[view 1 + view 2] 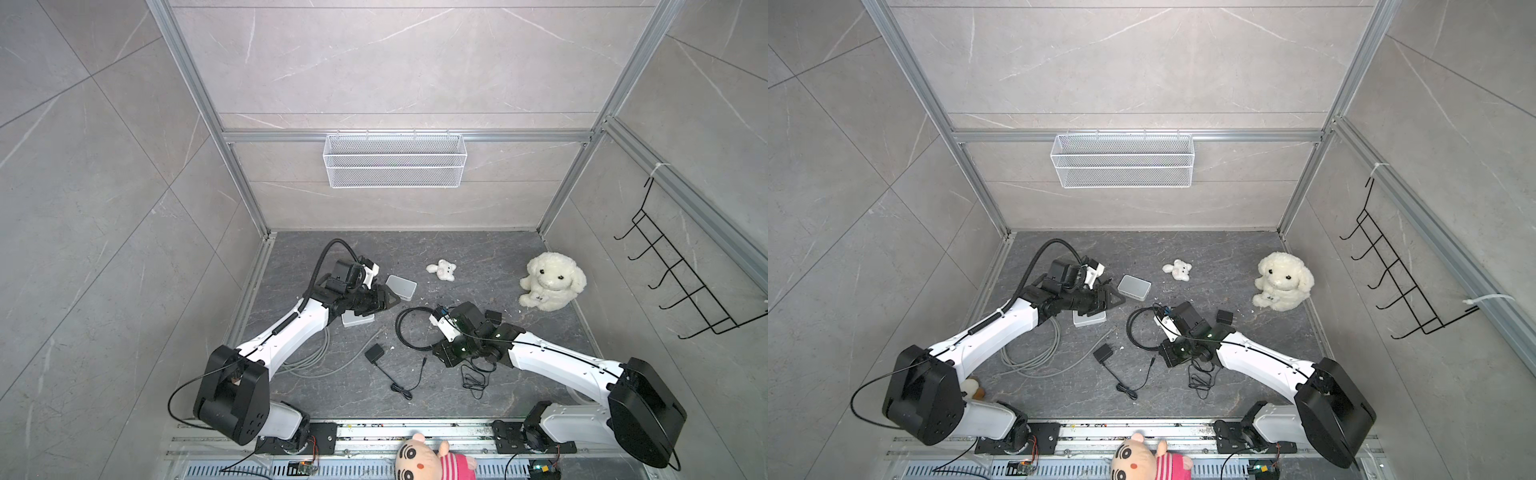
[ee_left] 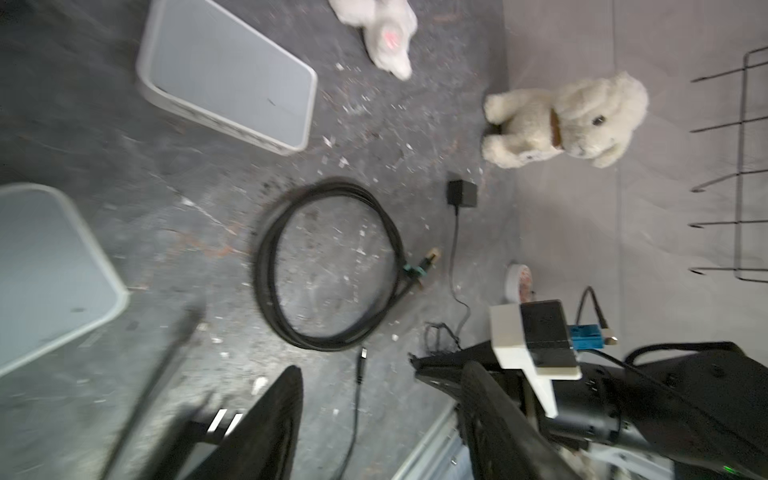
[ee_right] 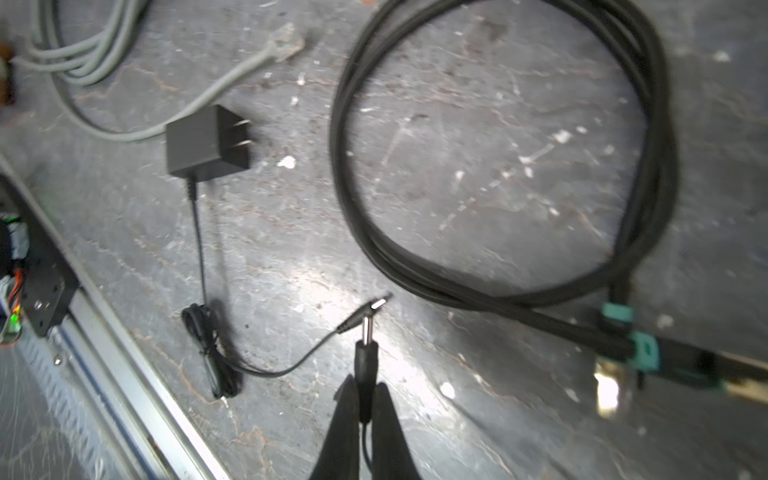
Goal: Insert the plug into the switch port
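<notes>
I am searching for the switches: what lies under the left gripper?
A white switch, partly covered by the left gripper; only its near edge shows. Its ports are hidden.

There are two switches (image 1: 401,286) (image 1: 358,320), two adapters (image 1: 375,353) (image 1: 493,316), one black coil (image 3: 658,166), one grey cable (image 3: 89,56), two white plushies (image 1: 442,270) (image 1: 550,282).

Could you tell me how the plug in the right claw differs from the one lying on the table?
The gripped plug is pinched in the right claw; the loose plug lies free on the table. The gripped plug's cable runs back into the claw; the loose plug's cable leads to the black adapter. Both are slim black barrel plugs.
</notes>
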Available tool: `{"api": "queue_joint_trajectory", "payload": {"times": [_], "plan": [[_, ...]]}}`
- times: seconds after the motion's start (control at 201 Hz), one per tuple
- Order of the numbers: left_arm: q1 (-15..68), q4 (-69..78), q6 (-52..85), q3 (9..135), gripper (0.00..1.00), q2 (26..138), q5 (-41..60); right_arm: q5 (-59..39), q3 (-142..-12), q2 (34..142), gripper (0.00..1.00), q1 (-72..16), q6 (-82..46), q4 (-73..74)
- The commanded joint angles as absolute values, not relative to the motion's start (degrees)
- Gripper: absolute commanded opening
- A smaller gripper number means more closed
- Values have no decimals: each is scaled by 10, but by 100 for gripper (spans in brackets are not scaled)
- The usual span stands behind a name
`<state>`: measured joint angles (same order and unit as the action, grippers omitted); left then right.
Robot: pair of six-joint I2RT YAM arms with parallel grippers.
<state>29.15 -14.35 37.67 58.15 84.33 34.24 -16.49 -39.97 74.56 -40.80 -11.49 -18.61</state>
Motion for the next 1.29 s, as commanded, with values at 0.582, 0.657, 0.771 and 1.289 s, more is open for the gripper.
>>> {"api": "queue_joint_trajectory", "payload": {"times": [0.582,0.657,0.771,1.289], "plan": [[368,-92,447,598,30,997,466,-184,-430,767,9,-405,-28,-135],[368,-111,431,601,30,995,460,-181,-429,767,8,-405,-30,-134],[368,-110,429,595,30,986,466,-180,-430,770,8,-404,-29,-131],[376,-123,422,614,21,1007,484,-175,-437,780,9,-403,-31,-119]]}}
